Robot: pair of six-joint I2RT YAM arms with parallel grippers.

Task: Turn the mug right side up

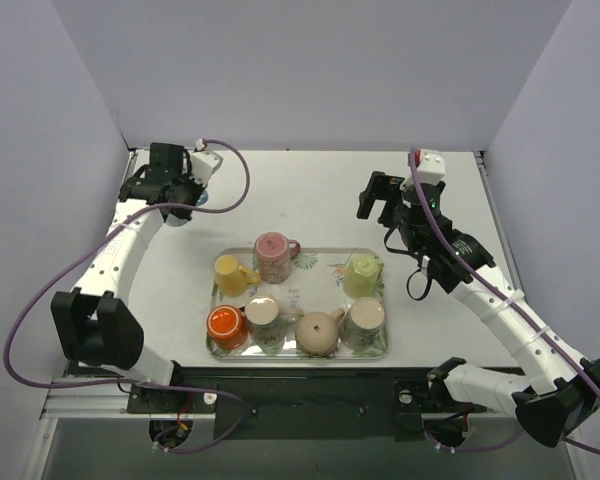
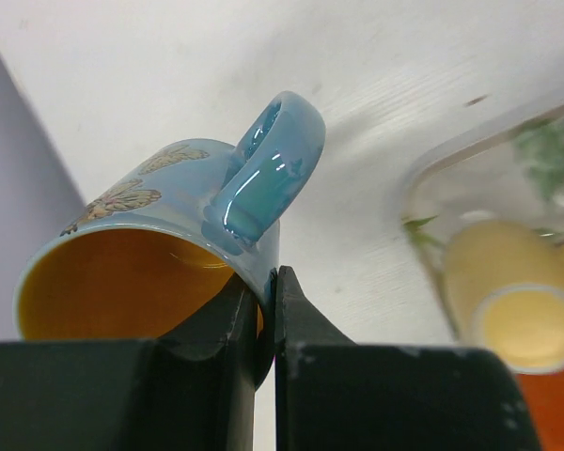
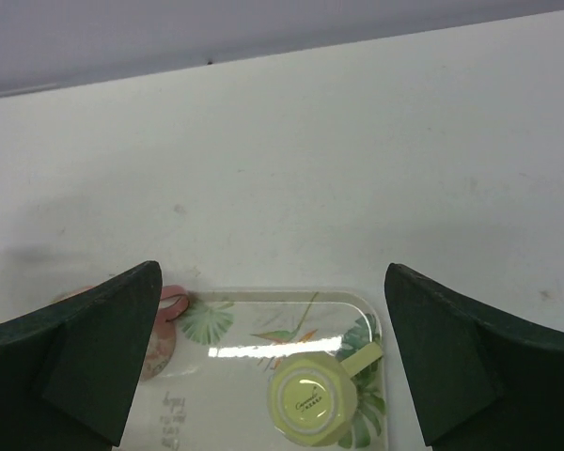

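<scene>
So on our rig the left tool [image 2: 269, 315] is clamped shut on the blue mug [image 2: 160, 193]. Its two fingers [image 2: 227, 324] pinch the mug's wall right at the rim, one inside and one outside, just below the handle [image 2: 263, 174]. In the left wrist view the mug's mouth faces back at the tool, so we look straight into the orange inside. The handle points up in that view, and butterfly prints show on the side. The mug hangs well clear of the bench [image 1: 310, 190].

From above, this all sits at the far left of the bench, near the left wall and well apart from the tray [image 1: 320, 282]. The mug is mostly hidden under the tool there.

Our right tool [image 3: 271, 269] is wide open, with nothing between its fingers. It hangs over bare bench beyond the tray's far right corner. Its camera looks down on a green mug [image 3: 310, 404] sitting base-up on the tray. A pink mug [image 3: 164, 324] peeks out beside the tool's left finger.

The tray sits in the middle of the bench near the arm bases. It also carries a yellow mug [image 1: 230, 274], an orange mug [image 1: 225, 322] and a brown mug [image 1: 320, 333].
</scene>
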